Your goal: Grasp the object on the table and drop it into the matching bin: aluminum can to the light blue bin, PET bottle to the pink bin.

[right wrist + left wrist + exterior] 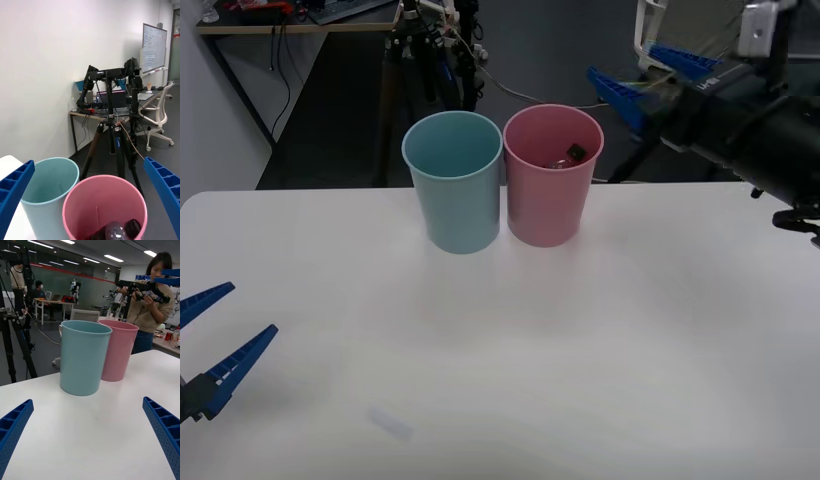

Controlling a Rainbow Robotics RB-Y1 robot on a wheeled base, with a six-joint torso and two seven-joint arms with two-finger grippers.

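The PET bottle (568,157) lies inside the pink bin (548,205), its dark cap and clear neck showing at the bin's bottom (119,229). The light blue bin (454,190) stands touching the pink one on its left. My right gripper (650,78) hangs open above and to the right of the pink bin, holding nothing; its blue fingers (165,189) flank both bins in the right wrist view. My left gripper (212,335) is held open well above the table's (630,340) near-left edge, pointing toward the light blue bin (83,356) and the pink bin (119,348).
A black tripod (415,45) and cables stand on the floor behind the bins. A desk (290,20) sits at the far left back. A person (152,307) stands beyond the table's far side in the left wrist view.
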